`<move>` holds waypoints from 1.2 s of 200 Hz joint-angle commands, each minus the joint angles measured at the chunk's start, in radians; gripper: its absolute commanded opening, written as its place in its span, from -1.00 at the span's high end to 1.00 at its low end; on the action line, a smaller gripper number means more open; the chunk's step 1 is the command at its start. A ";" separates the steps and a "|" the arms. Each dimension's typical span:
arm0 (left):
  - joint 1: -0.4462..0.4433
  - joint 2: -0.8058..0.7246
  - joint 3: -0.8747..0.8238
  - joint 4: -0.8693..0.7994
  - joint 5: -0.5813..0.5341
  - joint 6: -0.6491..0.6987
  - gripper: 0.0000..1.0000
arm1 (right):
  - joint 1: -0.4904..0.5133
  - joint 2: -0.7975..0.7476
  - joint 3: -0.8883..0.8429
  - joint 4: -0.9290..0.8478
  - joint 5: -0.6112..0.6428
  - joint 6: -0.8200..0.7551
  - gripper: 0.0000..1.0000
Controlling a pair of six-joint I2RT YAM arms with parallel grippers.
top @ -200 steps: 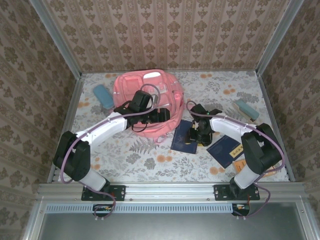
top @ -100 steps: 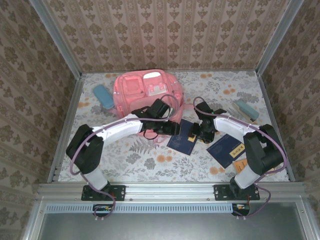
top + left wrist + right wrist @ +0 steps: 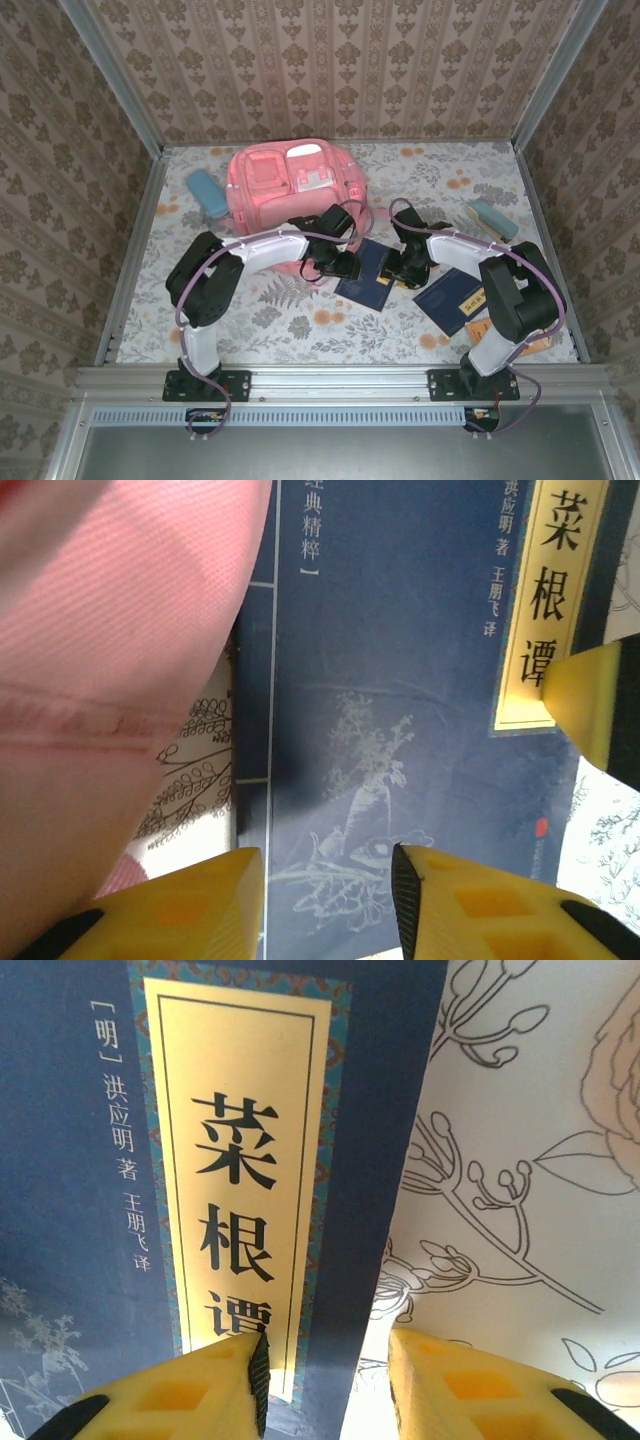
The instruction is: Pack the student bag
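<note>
Student bag (image 3: 285,180): pink, lying flat at the rear centre of the bench (image 3: 280,310), front pockets and white patch facing up.

Dark blue book (image 3: 365,275): flat on the bench just in front of the bag's near right corner, with a yellow title label in Chinese characters facing up. Pink bag fabric against the book's left edge in the left wrist view.

Left claw (image 3: 338,258): lowered at the book's left edge beside the bag, jaws partly parted and straddling that edge, released, nothing grasped.

Right claw (image 3: 405,262): lowered at the book's right edge, likewise released, with one fingertip over the title label and the other over the floral bench cover.

Second dark blue book (image 3: 450,297): flat to the right, apart from the first.

Pale blue case (image 3: 205,190): left of the bag. Another pale blue case (image 3: 493,218): near the right wall.
</note>
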State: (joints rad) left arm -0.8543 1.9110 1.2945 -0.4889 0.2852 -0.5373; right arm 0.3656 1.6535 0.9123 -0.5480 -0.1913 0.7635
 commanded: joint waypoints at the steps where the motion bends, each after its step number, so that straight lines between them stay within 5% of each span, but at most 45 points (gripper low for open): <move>1: -0.005 0.049 0.051 -0.040 -0.040 0.055 0.22 | -0.008 0.001 -0.013 -0.032 0.044 -0.001 0.25; 65: -0.033 0.089 0.081 -0.108 -0.183 0.066 0.11 | -0.008 -0.032 -0.014 0.005 -0.014 0.007 0.19; 176: -0.048 0.123 0.083 -0.108 -0.206 0.054 0.01 | -0.010 -0.033 -0.038 0.055 -0.039 0.026 0.18; 240: -0.048 0.137 0.081 -0.097 -0.172 0.056 0.19 | -0.006 -0.023 -0.046 0.082 -0.086 0.037 0.25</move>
State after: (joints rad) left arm -0.9085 2.0087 1.3804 -0.5587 0.1310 -0.4931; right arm 0.3557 1.6382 0.8814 -0.4881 -0.2268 0.7830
